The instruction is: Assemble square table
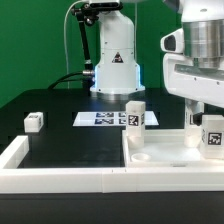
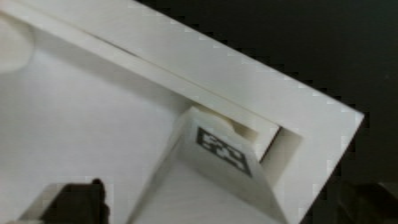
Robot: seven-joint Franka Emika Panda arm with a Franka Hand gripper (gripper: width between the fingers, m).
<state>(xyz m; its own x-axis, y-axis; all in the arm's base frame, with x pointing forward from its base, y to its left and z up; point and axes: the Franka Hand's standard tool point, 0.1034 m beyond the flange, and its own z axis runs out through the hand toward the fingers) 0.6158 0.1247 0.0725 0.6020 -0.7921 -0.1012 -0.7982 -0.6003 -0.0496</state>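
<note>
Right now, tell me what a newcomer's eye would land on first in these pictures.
First, the big white arm hangs at the exterior view's right, its jaws open just above a tagged leg by the right side of the white square slab. A second tagged leg stands upright at the slab's far left corner. A third leg sits alone on the black table at the exterior view's left.

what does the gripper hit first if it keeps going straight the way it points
Probably the tagged leg, which sits straight ahead of the open gripper, in line with the gap between its jaws, at the square slab's edge; depth is unclear.
</note>
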